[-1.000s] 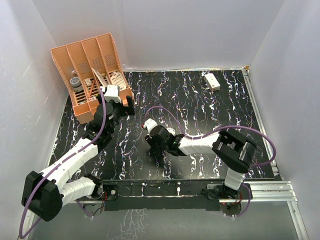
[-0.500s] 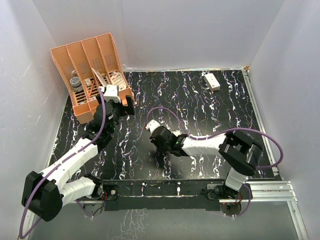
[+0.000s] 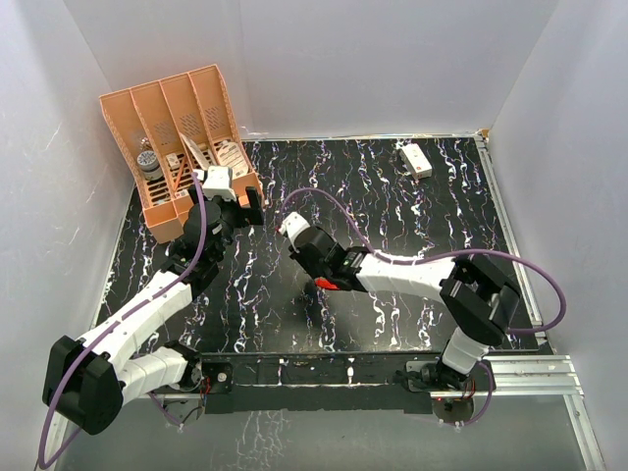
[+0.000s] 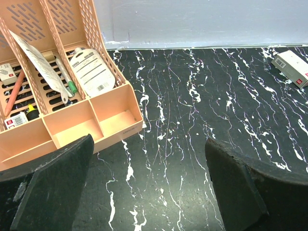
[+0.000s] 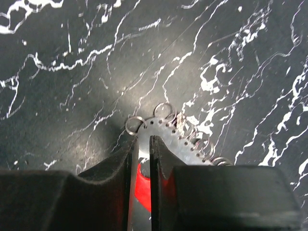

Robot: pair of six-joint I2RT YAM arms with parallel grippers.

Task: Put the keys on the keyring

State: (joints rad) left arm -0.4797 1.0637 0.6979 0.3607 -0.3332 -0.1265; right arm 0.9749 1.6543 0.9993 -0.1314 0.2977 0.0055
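Observation:
My right gripper (image 3: 323, 278) is over the middle of the black marbled table. In the right wrist view its fingers (image 5: 140, 140) are nearly shut above a thin piece on the table. That piece is the red keyring (image 5: 143, 185) joined to a flat silvery plate (image 5: 161, 137). The plate has a row of holes, with several small wire rings (image 5: 134, 125) along its edge. A bit of red (image 3: 327, 285) shows under the gripper in the top view. I cannot make out separate keys or a yellow head. My left gripper (image 3: 245, 208) is open and empty (image 4: 149, 192), well above the table beside the orange organizer.
An orange desk organizer (image 3: 172, 113) stands at the far left with pens, cards and a tag in its slots; its front tray (image 4: 115, 120) is close to my left fingers. A white rectangular box (image 3: 414, 158) lies at the far right, and also shows in the left wrist view (image 4: 291, 67).
My right gripper has moved away from the near edge toward the far side, and the red piece now shows beneath it. The left arm has not moved.

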